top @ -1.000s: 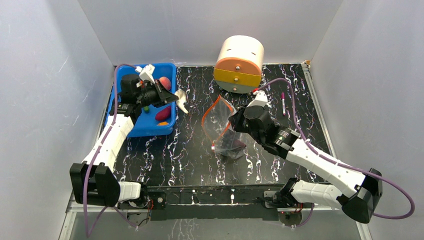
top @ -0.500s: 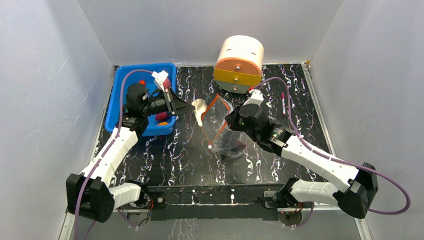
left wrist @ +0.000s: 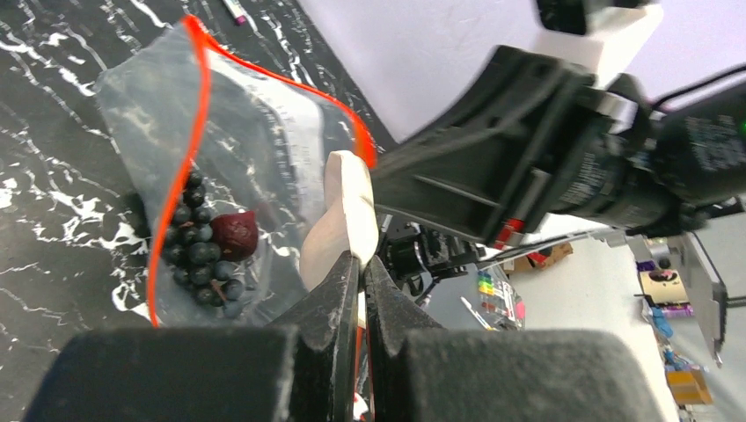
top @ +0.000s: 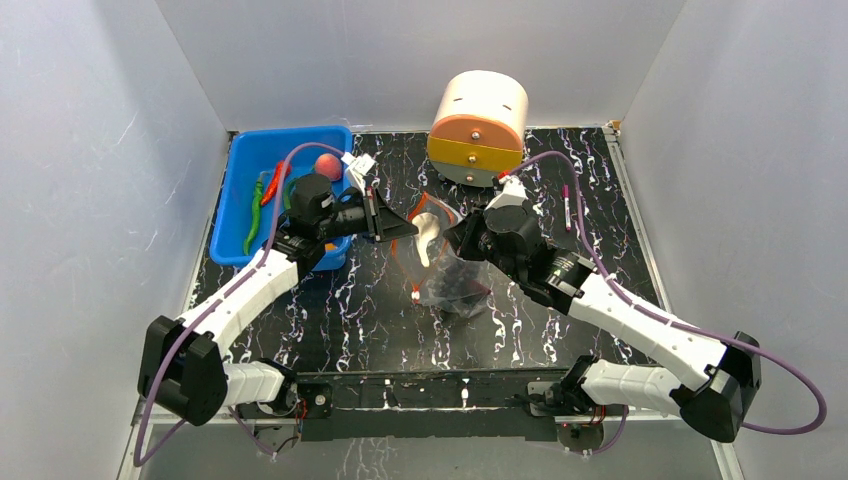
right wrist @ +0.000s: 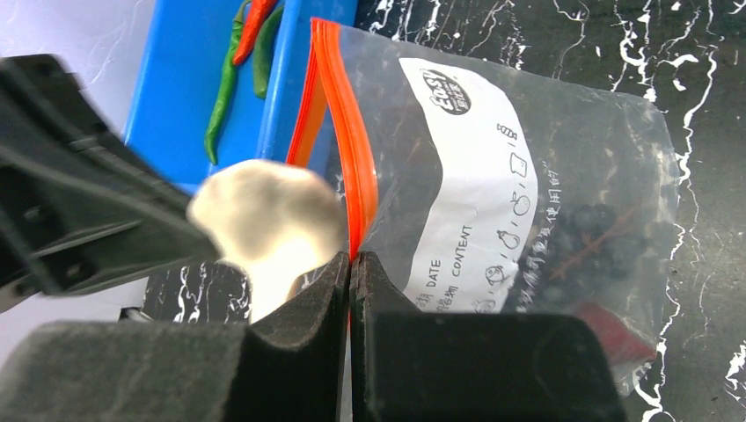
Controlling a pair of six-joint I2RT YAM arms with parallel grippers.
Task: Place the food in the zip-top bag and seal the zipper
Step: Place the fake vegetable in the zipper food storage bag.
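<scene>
Left end effector: clamped on pale food piece, now carried from bin to bag mouth.
Right end effector: pinching zipper, mouth open.

**Bag**: clear, crinkly, with a white label. It sits mid-worktop with its mouth open.

**Zipper**: orange-red strip, unsealed, one edge pinched in the right claw.

**Food, bagged:** dark grape cluster and dark red piece, both at the bag's bottom.

**Food, held:** pale piece, clamped in the left claw at the mouth.

**Food, in blue bin**: green pepper, red chili, pink-red fruit.
</scene>
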